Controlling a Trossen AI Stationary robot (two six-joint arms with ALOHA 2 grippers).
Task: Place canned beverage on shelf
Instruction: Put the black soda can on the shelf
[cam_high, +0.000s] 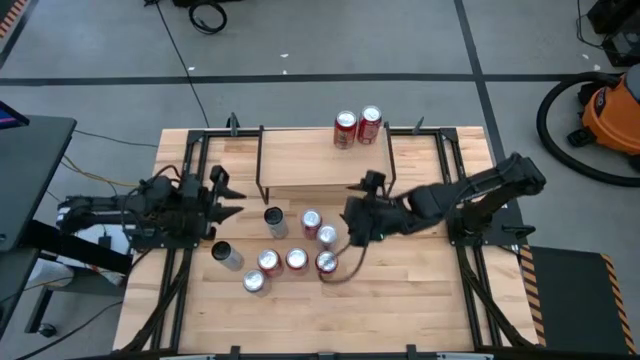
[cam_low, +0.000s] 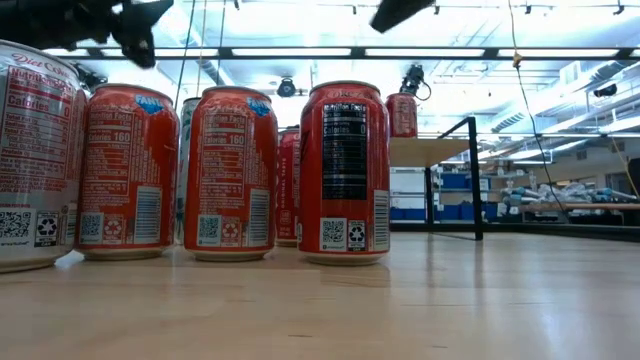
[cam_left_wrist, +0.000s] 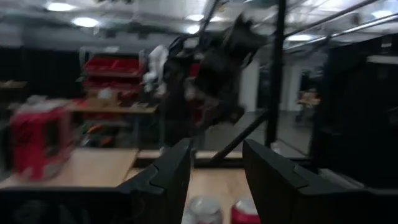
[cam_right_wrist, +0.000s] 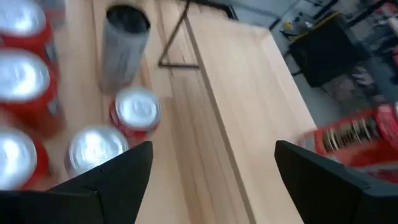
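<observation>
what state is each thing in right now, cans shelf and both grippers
shelf: upright on the table, two cans on its top
two red cans on shelf: upright, side by side
cans on table: all upright, none held
silver can: upright, near the shelf's front edge
right gripper: open, empty, over the cans on the table
left gripper: part open, empty, off to the left

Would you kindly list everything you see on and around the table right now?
Shelf: one, light wood on black legs, back middle of the table.
Cans on shelf: two, red, right end.
Cans on table: about eight, red and silver, in front of the shelf.
Vacuum: one, orange, floor at right.
Left claw: empty, left of the cans.
Right claw: open, empty, above the cans.
</observation>
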